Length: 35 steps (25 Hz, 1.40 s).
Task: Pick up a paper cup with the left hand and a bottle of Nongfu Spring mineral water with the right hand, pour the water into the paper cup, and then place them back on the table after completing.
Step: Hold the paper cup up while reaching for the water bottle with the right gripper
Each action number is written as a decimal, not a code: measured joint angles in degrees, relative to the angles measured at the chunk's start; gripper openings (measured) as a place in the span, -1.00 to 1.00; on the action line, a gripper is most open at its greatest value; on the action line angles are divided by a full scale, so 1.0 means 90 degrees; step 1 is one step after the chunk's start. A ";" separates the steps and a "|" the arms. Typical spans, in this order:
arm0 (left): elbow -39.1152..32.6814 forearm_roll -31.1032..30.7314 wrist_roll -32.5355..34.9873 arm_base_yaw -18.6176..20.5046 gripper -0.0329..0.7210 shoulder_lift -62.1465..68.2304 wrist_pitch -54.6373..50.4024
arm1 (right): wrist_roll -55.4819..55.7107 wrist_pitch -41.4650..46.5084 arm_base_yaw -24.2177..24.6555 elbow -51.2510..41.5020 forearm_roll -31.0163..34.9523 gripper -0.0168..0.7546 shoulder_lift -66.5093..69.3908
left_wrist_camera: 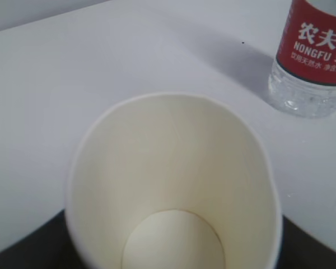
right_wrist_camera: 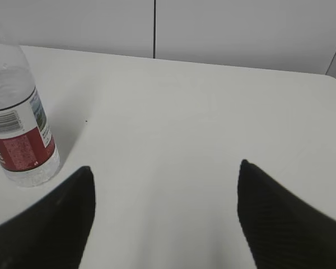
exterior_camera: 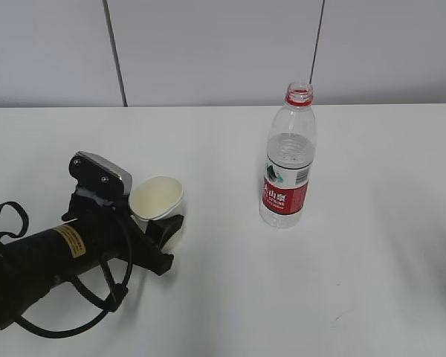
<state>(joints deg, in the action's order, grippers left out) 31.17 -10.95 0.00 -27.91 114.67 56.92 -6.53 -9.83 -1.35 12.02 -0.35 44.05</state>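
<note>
From the exterior view we see the left hand [exterior_camera: 157, 227], a black tubular arm with a yellow label sticker, reaching in low from the lower left; its black jaws sit on either side of a small cream-white paper cup [exterior_camera: 157, 196], which tips toward the camera with its mouth showing; we judge the jaws closed on the cup's lower wall, gripped low so that the rim is free for pouring; whether the cup has left the wide plain white table [exterior_camera: 372, 282] we cannot tell. Well apart to the right stands the clear plastic Nongfu Spring bottle [exterior_camera: 288, 158] with its red label, upright, cap off, the water [exterior_camera: 290, 149] filling most of it; no arm is near it in this view.

In the left wrist view we look straight down into the paper cup [left_wrist_camera: 176, 185], empty and dry; dark gripper parts show at both lower corners beside it; the bottle's base [left_wrist_camera: 309, 67] stands beyond it at upper right.

In the right wrist view the right hand [right_wrist_camera: 165, 185] hovers over bare table with its jaws spread wide and holding nothing; the bottle [right_wrist_camera: 19, 120] lies off to its left, so we judge the reach for it not yet made.
</note>
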 joint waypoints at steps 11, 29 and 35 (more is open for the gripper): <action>0.0000 -0.0390 0.0000 0.0000 0.25 -0.0340 -0.0733 | 0.1680 -0.1351 -0.0223 0.0184 -0.2210 0.57 0.1212; 0.0000 -0.1027 0.0000 0.0000 0.24 -0.0387 -0.0786 | 0.1998 -0.4917 -0.0396 0.0999 -0.3361 0.57 0.5806; 0.0000 -0.1410 -0.0333 0.0000 0.22 -0.0387 -0.0383 | 0.1861 -0.6076 -0.0407 0.1287 -0.3207 0.69 0.7052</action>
<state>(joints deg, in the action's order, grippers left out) 31.17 -23.64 -2.99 -27.91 111.19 53.47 10.22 -64.51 -5.01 23.60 -29.21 107.52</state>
